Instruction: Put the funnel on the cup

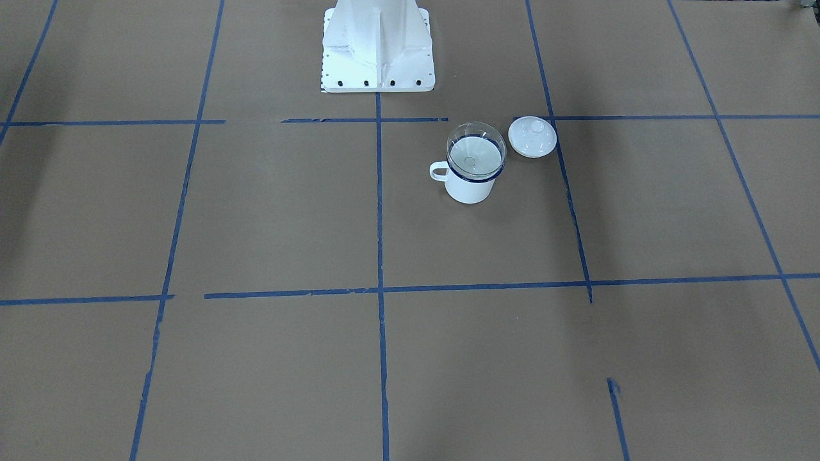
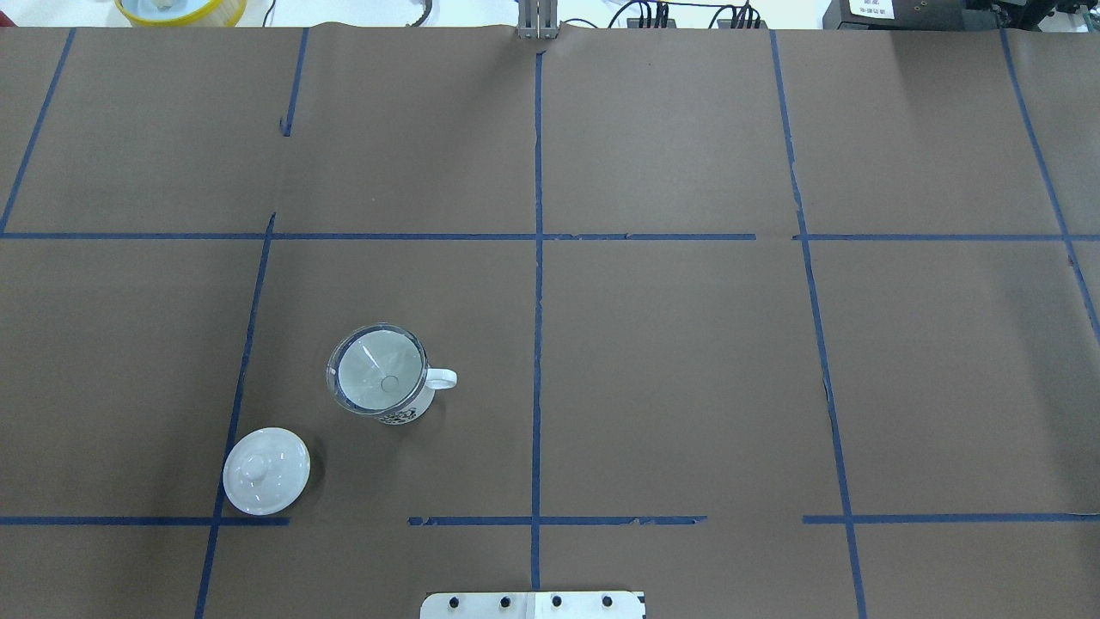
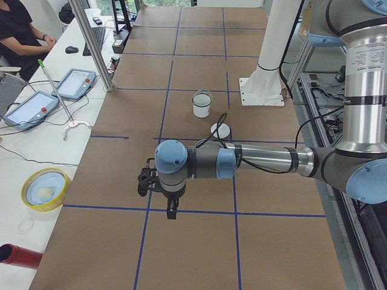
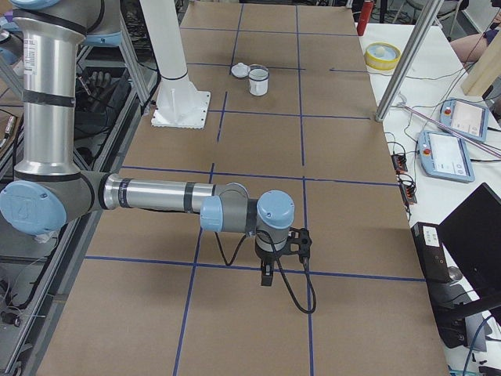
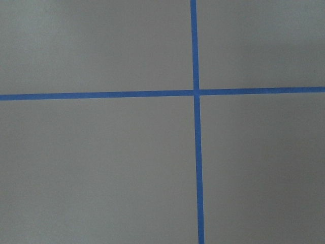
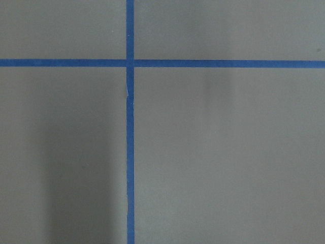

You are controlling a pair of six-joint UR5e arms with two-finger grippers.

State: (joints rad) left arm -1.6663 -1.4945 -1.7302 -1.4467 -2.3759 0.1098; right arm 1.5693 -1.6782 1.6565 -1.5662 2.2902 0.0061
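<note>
The clear funnel [image 1: 476,151] sits upright in the mouth of the white mug [image 1: 471,187], spout down inside it. It shows in the overhead view too, funnel [image 2: 378,376] on the mug [image 2: 440,378]. No gripper is near them. My left gripper [image 3: 172,211] shows only in the exterior left view, well away from the mug [image 3: 201,107] and above the paper. My right gripper [image 4: 267,279] shows only in the exterior right view, far from the mug [image 4: 258,83]. I cannot tell whether either is open or shut. Both wrist views show only brown paper and blue tape.
A round white domed lid [image 1: 532,136] lies beside the mug, also in the overhead view [image 2: 266,470]. The white robot base [image 1: 378,45] stands at the table's robot side. A yellow bowl [image 3: 45,188], tablets [image 3: 75,83] and a metal pole [image 3: 91,42] are at the operators' edge.
</note>
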